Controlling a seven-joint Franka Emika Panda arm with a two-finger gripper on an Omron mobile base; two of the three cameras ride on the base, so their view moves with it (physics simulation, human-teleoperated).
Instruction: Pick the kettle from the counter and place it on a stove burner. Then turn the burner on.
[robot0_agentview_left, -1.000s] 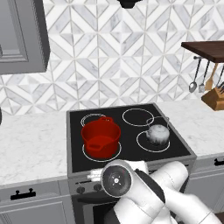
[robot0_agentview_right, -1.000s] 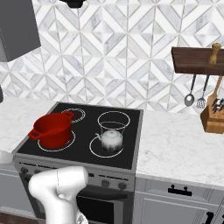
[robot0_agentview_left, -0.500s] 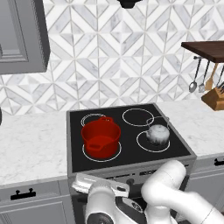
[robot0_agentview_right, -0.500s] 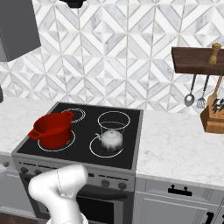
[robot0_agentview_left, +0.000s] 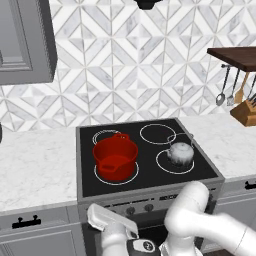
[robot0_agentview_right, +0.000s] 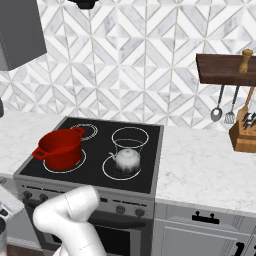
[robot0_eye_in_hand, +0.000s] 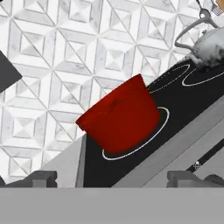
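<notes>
Your gripper (robot0_eye_in_hand: 112, 177) hangs wide open, empty; red pot (robot0_agentview_left: 115, 158) sits left of kettle (robot0_agentview_left: 180, 154) on cooktop (robot0_agentview_left: 202, 169).

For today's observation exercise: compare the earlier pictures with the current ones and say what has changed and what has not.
The arm has swung lower, down in front of the stove. The gripper is open and holds nothing. The kettle stays on its front burner, and the red pot has not moved.
</notes>
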